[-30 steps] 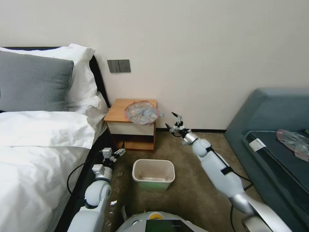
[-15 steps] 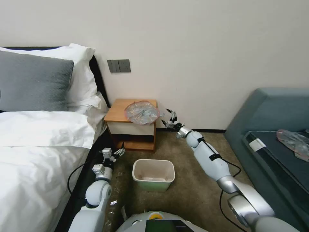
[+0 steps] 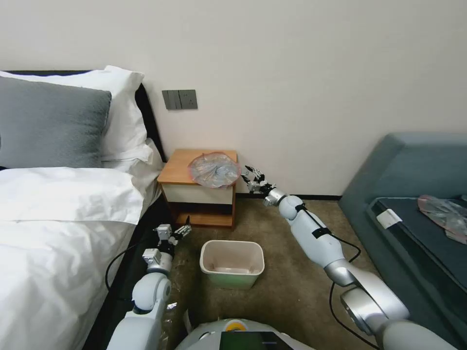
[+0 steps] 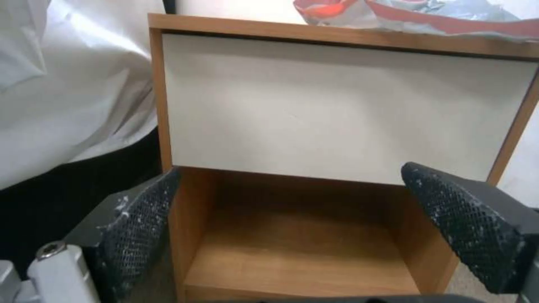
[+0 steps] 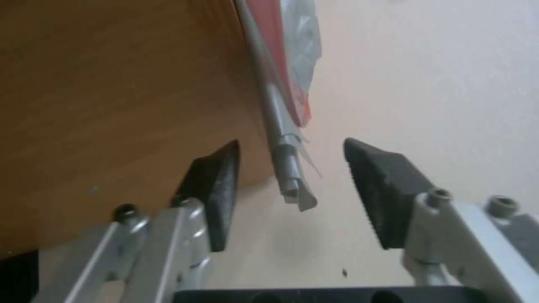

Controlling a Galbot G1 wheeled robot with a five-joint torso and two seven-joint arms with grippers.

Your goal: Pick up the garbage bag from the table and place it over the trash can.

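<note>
Head view: garbage bag (image 3: 214, 169) sits on the table (image 3: 177, 171), right hand (image 3: 252, 177) closing just beside its overhanging edge. Left hand (image 3: 176, 232) released, low. Nothing grabbed yet, trash can (image 3: 232, 264) unlined.

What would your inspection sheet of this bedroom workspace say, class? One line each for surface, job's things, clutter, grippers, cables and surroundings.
Surface: small orange-brown wooden table with white drawer front; brown carpet.
Job's things: wrinkly translucent grey garbage bag with pinkish-red rim lies on the table, its edge overhanging the side; cream-rimmed pale green trash can stands on the carpet, unlined.
Clutter: second grey-and-pink plastic sheet on the sofa.
Grippers: right gripper closing, fingers either side of the bag's overhanging strip; left gripper open, low before the table's shelf.
Cables: black cable along the right arm.
Surroundings: bed with white linen, grey pillow, blue-grey sofa, wall switches.
</note>
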